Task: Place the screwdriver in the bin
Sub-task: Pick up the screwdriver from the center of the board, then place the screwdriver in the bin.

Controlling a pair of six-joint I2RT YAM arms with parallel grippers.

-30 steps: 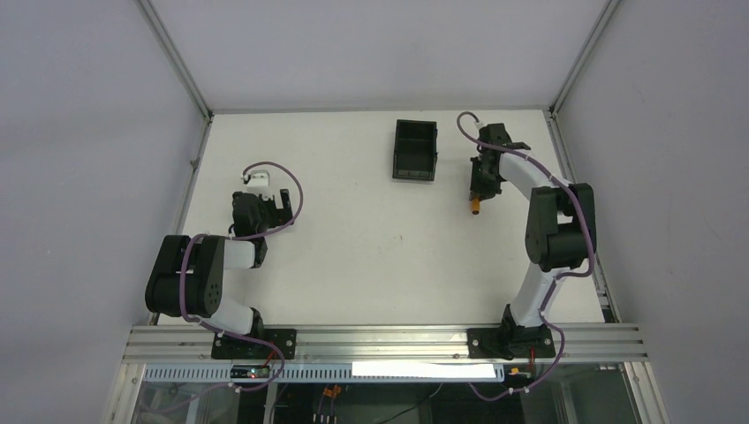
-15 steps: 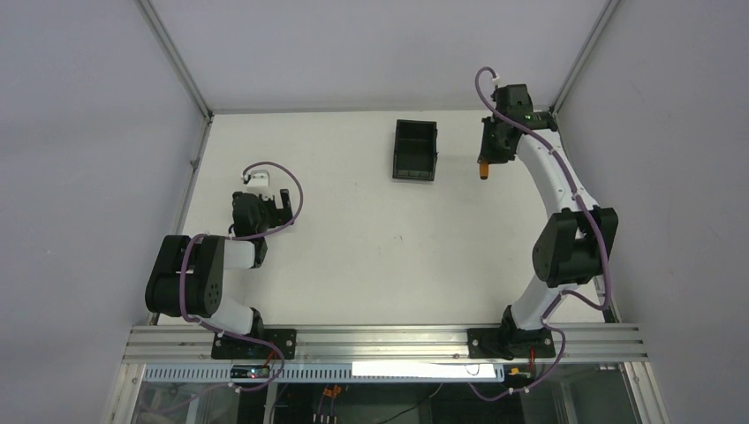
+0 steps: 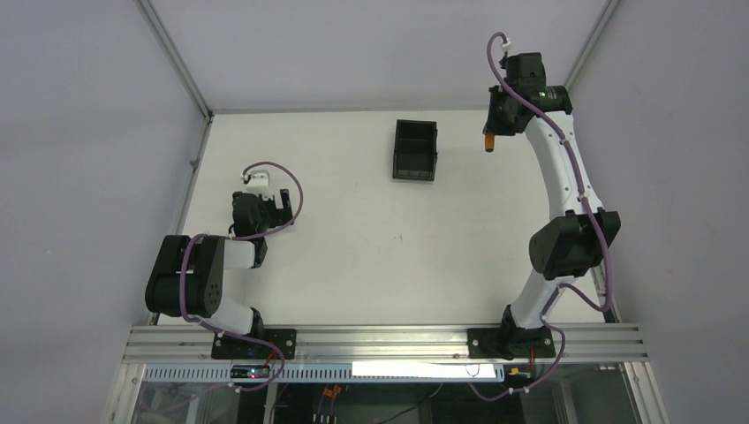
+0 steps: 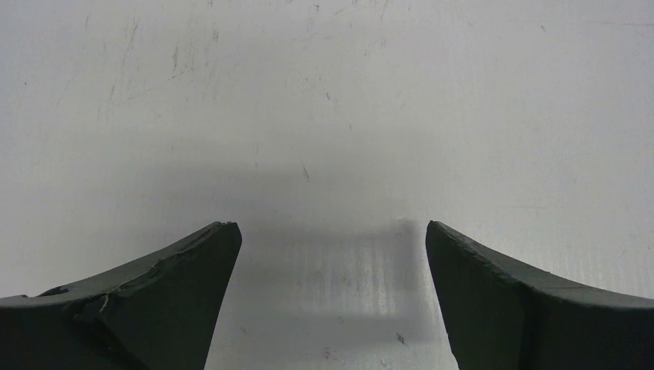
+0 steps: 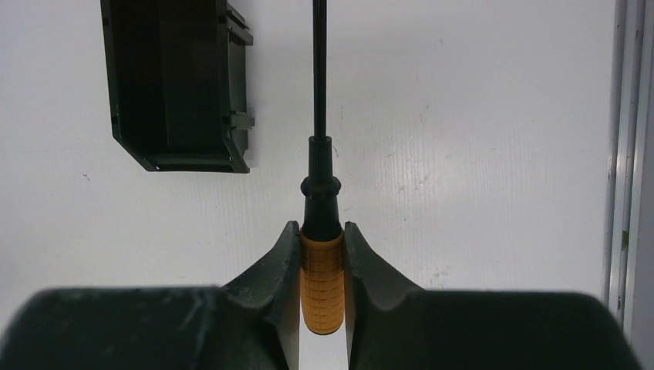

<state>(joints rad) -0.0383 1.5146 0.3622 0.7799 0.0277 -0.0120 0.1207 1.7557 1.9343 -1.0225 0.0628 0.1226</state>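
Screwdriver (image 5: 321, 281) airborne in the right jaws, not yet over the bin (image 5: 166, 77).
Near: left jaws wide, idle over the worktop (image 3: 371, 247). Far: right jaws clamp the orange handle, and we see it carried up and back this last second. The bin lies left of the shaft, apart.

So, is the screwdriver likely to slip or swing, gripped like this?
Probably no slipping: the right gripper pinches the screwdriver squarely on its ridged orange handle. It looks stiff, as the thin shaft runs straight without sag. It is small and slim, so likely light, though the round handle may roll if laid flat.
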